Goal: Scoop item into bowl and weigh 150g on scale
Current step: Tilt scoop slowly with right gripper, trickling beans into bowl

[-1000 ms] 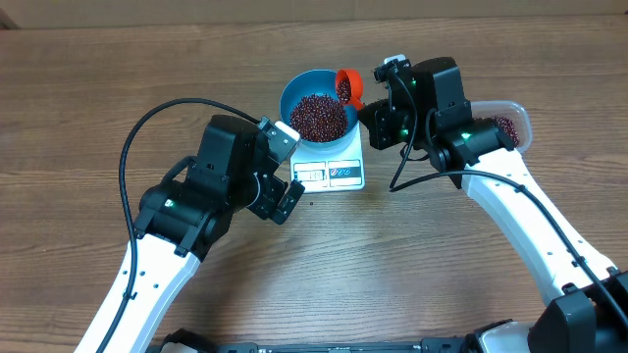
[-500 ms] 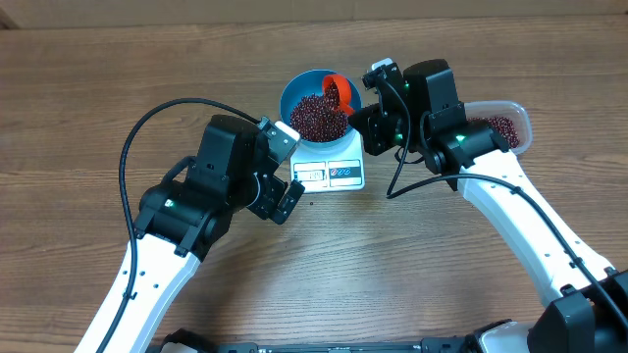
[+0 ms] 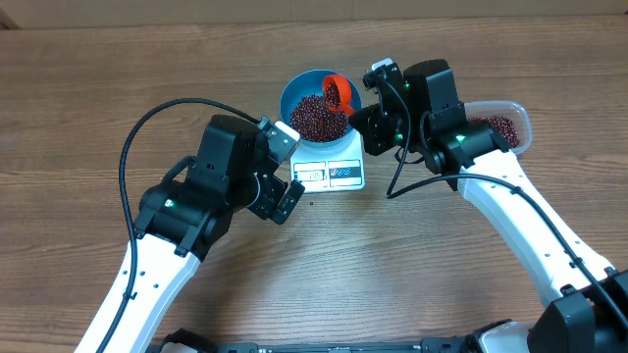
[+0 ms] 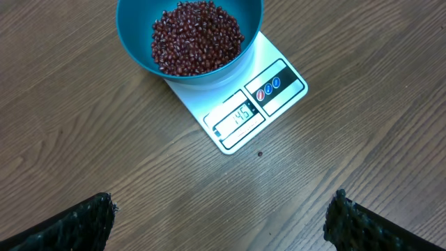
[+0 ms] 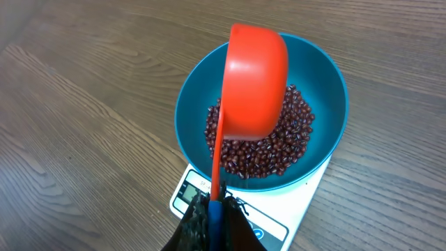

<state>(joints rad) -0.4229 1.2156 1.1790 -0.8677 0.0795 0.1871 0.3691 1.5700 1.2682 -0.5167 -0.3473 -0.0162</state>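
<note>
The blue bowl (image 3: 287, 98) sits on the white scale (image 3: 334, 175) and holds a heap of red-brown beans (image 3: 316, 118). In the left wrist view the scale (image 4: 279, 84) display reads 145 under the bowl (image 4: 132, 42). My right gripper (image 5: 216, 219) is shut on the handle of an orange scoop (image 5: 254, 80). The scoop is tilted over the bowl (image 5: 327, 90), with some beans showing in the scoop (image 3: 339, 90) from overhead. My left gripper (image 4: 223, 223) hangs open over bare table in front of the scale, with nothing between its fingers (image 4: 77, 226).
A clear plastic tub (image 3: 510, 123) with more beans stands at the right, half hidden behind my right arm. One stray bean (image 4: 260, 154) lies on the wood just in front of the scale. My left arm's black cable (image 3: 147, 127) loops over the table at the left.
My right arm has carried the scoop left from the bowl's right rim to over the beans and tipped it further. The left arm has stayed still.
</note>
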